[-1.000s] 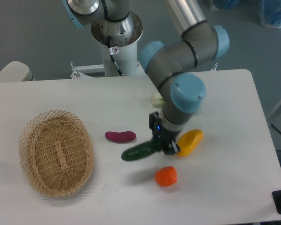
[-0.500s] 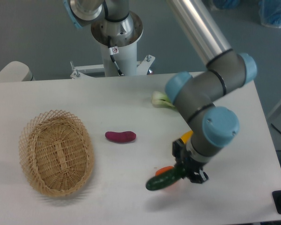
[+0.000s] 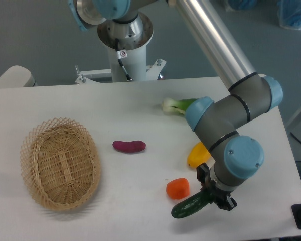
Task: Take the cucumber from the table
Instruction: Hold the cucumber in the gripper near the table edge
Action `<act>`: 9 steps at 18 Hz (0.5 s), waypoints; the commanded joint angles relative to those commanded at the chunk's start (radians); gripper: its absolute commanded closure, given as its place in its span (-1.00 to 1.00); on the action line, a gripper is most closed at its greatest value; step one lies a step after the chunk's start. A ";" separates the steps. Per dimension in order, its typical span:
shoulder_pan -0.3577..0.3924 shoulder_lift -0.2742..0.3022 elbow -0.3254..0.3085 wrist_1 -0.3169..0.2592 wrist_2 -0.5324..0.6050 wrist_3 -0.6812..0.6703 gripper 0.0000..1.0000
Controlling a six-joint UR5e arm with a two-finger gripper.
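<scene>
The table [image 3: 65,100] carries a basket [image 3: 60,163] at its left. Well right of the basket the arm [image 3: 231,120] reaches down. Its gripper [image 3: 212,195] is clamped on one end of the cucumber [image 3: 189,206]. The cucumber looks raised off the table, right of the basket on the near side of the orange piece [image 3: 178,188]. The pickup seems essentially done; only holding it clear remains.

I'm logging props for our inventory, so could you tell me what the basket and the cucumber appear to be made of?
The basket looks like woven wicker, matte tan, with visible strands and an open looped rim. The cucumber, held in the gripper, is dark green and glossy; likely a plastic replica, though that is uncertain.
</scene>
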 joint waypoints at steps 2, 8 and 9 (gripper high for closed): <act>-0.012 0.002 -0.002 0.002 0.000 -0.003 0.71; -0.012 0.005 -0.011 0.017 -0.002 0.002 0.70; -0.012 0.005 -0.011 0.018 -0.002 0.003 0.70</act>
